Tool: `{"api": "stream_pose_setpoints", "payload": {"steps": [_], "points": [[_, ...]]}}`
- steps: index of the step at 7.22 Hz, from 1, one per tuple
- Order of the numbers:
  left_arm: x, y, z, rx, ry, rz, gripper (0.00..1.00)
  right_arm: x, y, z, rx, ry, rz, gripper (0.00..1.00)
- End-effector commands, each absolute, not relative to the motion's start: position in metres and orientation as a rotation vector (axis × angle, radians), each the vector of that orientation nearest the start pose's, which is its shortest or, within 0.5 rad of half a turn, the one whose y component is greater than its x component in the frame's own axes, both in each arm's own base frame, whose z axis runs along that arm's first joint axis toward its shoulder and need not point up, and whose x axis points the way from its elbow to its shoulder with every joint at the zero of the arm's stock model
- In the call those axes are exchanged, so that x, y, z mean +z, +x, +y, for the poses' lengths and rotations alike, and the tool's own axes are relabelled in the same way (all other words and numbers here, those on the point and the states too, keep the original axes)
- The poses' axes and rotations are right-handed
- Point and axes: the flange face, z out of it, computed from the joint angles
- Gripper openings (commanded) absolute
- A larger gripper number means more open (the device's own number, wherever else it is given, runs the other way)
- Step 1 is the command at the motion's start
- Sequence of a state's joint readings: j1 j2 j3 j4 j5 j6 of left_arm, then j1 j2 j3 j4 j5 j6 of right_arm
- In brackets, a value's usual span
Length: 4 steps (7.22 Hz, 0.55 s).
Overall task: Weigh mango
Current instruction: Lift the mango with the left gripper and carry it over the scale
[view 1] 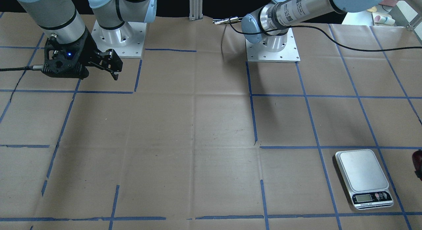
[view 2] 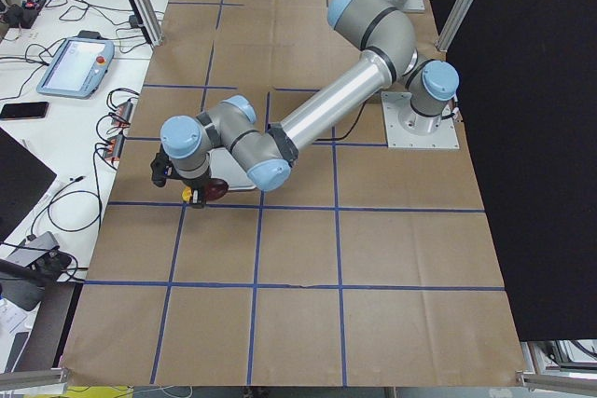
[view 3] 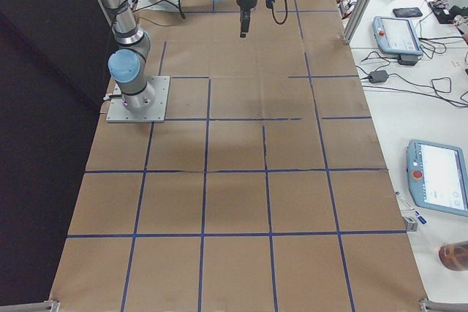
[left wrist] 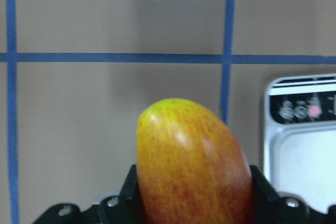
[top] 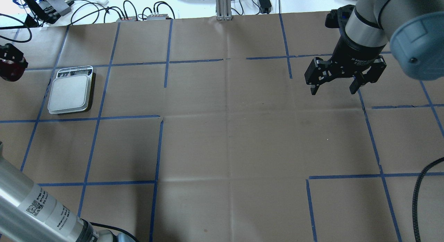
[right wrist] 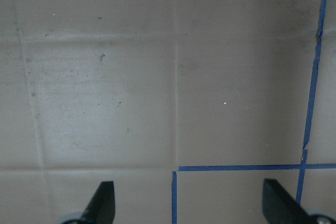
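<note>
Beside the scale (top: 67, 94), the outstretched left arm points its end effector (left wrist: 194, 192) down, pinching the mango (left wrist: 189, 161) just off the platform; the right end effector (top: 333, 87) hangs spread, fingers down, over the surface (top: 222, 131)

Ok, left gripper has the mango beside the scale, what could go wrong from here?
The mango is pinched around its middle, both ends sticking out, so it may slip. Released off-centre, it could roll off the scale or land on its buttons.
</note>
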<state>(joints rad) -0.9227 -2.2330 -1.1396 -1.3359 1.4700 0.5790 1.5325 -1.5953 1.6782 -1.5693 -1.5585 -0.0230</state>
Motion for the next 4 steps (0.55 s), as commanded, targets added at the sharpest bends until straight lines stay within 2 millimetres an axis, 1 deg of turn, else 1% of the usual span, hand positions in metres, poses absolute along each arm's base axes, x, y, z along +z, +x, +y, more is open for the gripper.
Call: {"api": "stream_pose_setpoints", "payload": {"steps": [1,2,3,4], "points": [[0.303,0.241,-0.657,0.010,-0.212,3.249,0.53,0.447,0.116,-0.476,0.131,0.025,3.124,1.00],[0.284,0.218,-0.668,-0.031,-0.181,3.237,0.54,0.447,0.116,-0.476,0.131,0.025,3.124,1.00],[0.262,0.218,-0.671,-0.040,-0.183,3.234,0.54,0.447,0.116,-0.476,0.131,0.025,3.124,1.00],[0.231,0.220,-0.674,-0.002,-0.178,3.244,0.54,0.447,0.116,-0.476,0.131,0.025,3.124,1.00]]}}
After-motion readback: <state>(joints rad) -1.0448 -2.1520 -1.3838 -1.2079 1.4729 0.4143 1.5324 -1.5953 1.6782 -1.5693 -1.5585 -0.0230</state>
